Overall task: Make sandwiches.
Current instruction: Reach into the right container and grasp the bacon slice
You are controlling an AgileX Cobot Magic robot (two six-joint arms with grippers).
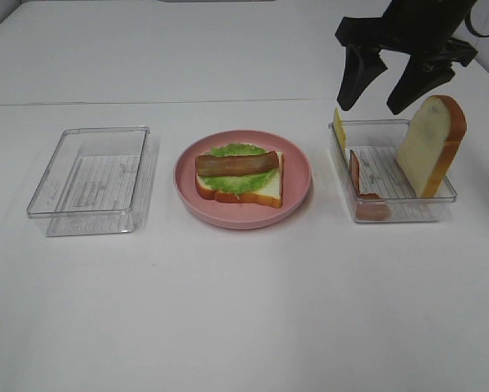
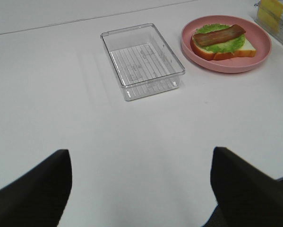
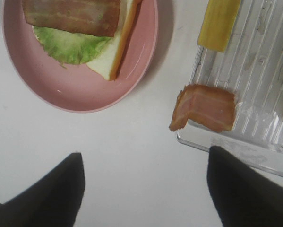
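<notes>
- Though the sandwich is started, I judge it about half built: three layers are down, and the cheese and the top slice at least are left to add.
- Left tray (image 1: pixel 87 175), toward the desk's left edge, has nothing in it.
- Plate (image 1: pixel 297 192), at mid-desk, carries the stack. The bottom bread (image 1: pixel 264 192) lies flat, the lettuce (image 1: pixel 236 186) lies on it, and the bacon (image 1: pixel 236 163) lies lengthwise across the lettuce.
- Right tray (image 1: pixel 415 214), toward the desk's right edge, holds the parts not yet used:
  - The cheese (image 1: pixel 340 126) stands on edge at the tray's far-left corner.
  - The spare bacon (image 1: pixel 366 200) is draped over the rim at the near-left corner, partly hanging outside.
  - The top bread (image 1: pixel 432 147) stands upright, leaning on the right wall.
- Left fingers (image 2: pixel 32 189) are spread wide, holding and touching nothing. They hang over bare desk, well apart from the left tray and the plate.
- Right fingers (image 1: pixel 358 73) are also spread wide, with nothing between them.
  - They hang above the far rim of the right tray, clear of the cheese and the top bread.
  - Its wrist view shows only bare desk between them, with the spare bacon and the plate's rim near.
  - Which piece they are meant for, I cannot tell.
</notes>
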